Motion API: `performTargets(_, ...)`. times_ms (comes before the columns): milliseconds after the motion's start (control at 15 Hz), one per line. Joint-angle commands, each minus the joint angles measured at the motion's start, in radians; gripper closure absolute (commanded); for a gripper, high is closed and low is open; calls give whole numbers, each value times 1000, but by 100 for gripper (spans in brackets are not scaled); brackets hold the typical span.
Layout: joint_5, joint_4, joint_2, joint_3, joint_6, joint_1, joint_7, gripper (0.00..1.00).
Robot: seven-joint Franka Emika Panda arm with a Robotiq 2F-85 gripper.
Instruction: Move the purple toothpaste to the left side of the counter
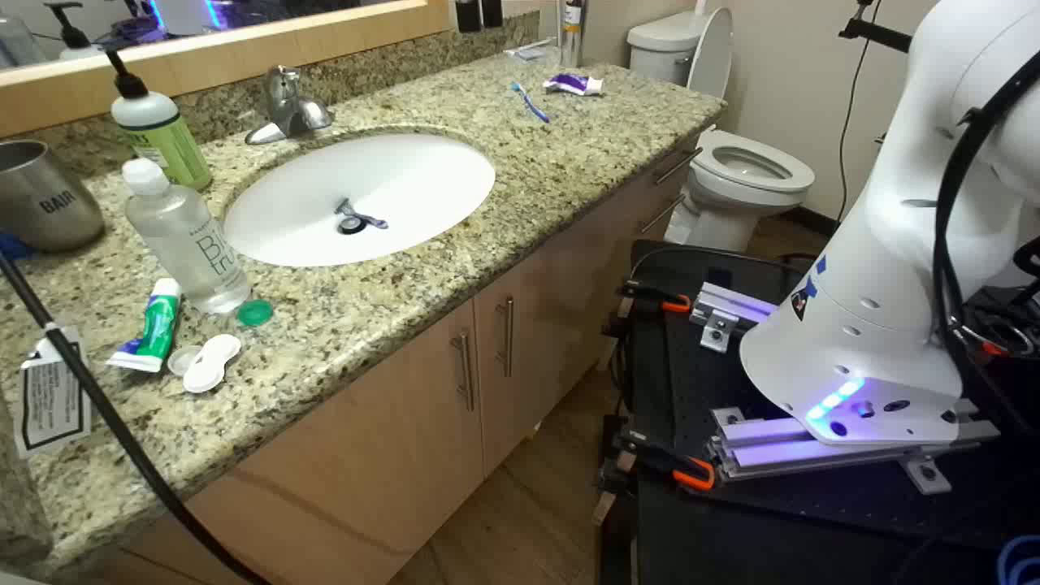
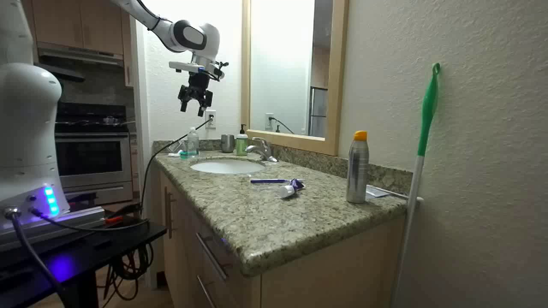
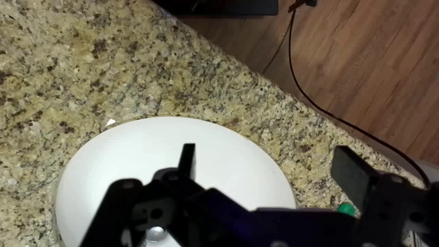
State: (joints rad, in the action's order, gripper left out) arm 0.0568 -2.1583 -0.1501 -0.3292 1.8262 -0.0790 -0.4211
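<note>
Hanging at upper left in an exterior view with claw point(image 2: 192, 111) spread apart. On tabletop point(image 1: 617, 122), upper middle in an exterior view: purple toothpaste point(image 1: 573, 84).

clear bottle point(image 1: 185, 234) beside green tube point(image 1: 158, 327)

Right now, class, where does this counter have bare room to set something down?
Bare counter lies between the purple toothpaste, toothbrush and front edge; a narrower strip fronts the sink. It's crowded by the clear bottle: soap, green tube, green disc, lens case.
</note>
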Motion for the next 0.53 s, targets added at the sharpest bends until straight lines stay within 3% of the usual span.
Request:
performTargets(0, 5, 2, 2, 35, -2, -36, -4, 0)
performTargets(200, 103, 138, 143, -16, 95, -85, 12, 0)
performTargets(467, 258, 307, 277, -66, 102, -205, 8, 0)
